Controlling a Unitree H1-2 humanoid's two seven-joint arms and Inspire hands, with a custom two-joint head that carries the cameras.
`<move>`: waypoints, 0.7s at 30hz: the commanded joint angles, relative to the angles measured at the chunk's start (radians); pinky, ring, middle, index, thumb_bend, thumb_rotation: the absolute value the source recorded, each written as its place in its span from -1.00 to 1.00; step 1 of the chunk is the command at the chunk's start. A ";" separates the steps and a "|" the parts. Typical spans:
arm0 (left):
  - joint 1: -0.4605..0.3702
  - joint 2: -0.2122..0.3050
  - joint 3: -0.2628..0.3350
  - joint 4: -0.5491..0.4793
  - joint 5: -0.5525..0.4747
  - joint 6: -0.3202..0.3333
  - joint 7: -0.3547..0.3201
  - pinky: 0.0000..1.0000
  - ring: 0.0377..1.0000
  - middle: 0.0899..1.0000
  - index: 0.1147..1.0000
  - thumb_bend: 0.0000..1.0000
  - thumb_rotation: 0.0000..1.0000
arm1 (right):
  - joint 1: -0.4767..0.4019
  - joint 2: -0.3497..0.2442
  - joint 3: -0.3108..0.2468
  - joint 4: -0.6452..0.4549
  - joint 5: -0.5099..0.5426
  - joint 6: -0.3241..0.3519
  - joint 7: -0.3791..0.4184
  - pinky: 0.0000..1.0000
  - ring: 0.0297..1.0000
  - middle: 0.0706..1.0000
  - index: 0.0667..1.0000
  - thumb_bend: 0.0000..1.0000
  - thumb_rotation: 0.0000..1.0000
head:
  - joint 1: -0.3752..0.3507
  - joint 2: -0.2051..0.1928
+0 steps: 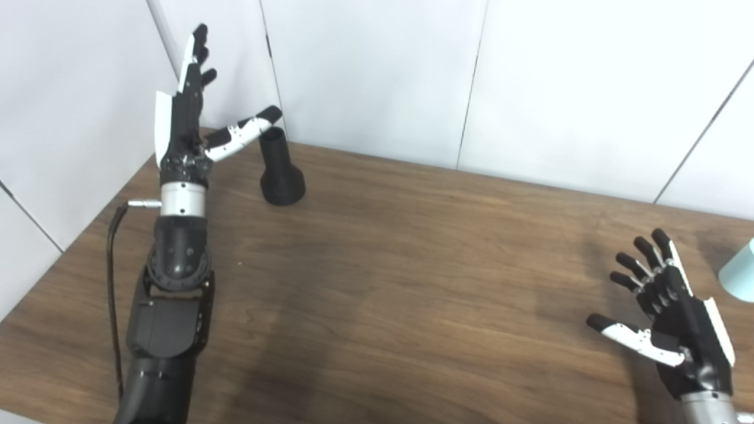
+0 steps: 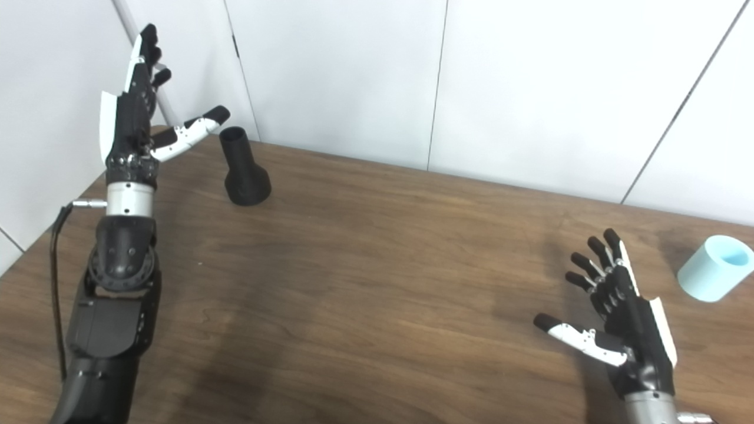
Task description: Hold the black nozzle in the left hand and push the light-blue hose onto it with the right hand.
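The black nozzle [image 2: 244, 168] stood upright on its flared base (narrow open end upward) on the wooden table [image 2: 383, 265], near the far left corner and close to the white wall panels [image 2: 336, 76]. The left hand [image 2: 136, 112] was raised just left of the nozzle, fingers spread wide and pointing up, thumb extended toward the nozzle's rim without touching it; it held nothing. Well to the right of the nozzle, the light-blue hose stood upright on the table. The right hand [image 2: 618, 312], just left of the hose, was spread open and empty.
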 commanded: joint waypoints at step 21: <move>-0.115 0.151 -0.075 0.235 -0.024 0.172 -0.103 1.00 1.00 1.00 1.00 1.00 -0.20 | 0.007 0.002 -0.020 -0.119 -0.007 0.046 -0.034 0.48 0.61 0.84 1.00 0.34 -0.93 | -0.024 0.022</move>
